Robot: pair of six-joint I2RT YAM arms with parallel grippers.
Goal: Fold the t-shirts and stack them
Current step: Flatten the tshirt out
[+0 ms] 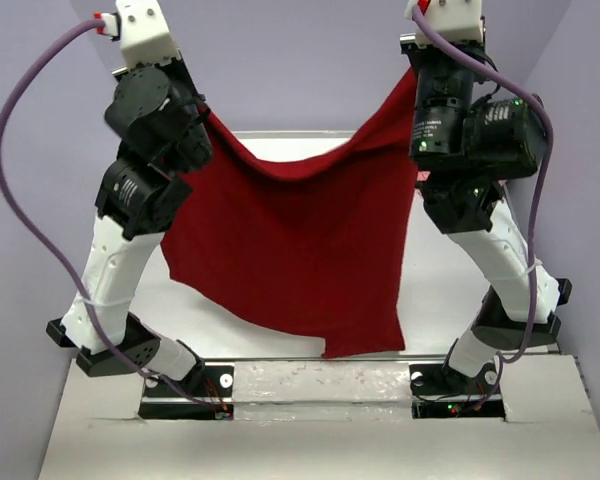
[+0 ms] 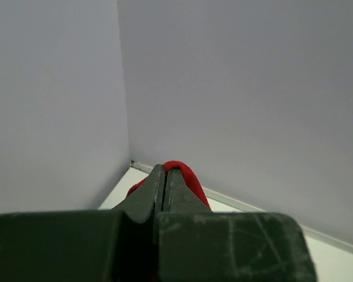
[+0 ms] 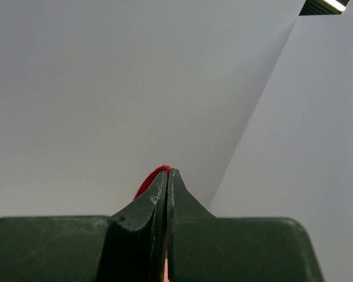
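Status: dark red t-shirt [image 1: 290, 250] hangs spread mid-frame so you can lay it flat. Left hand [image 2: 165, 171], right hand [image 3: 167, 172] each pinched tight on top edge.

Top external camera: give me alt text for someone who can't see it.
A dark red t-shirt hangs spread out between two raised robot arms. The left arm and the right arm each hold an upper corner above a white table.

The dark red t-shirt [image 1: 300, 250] hangs spread, top edge sagging.
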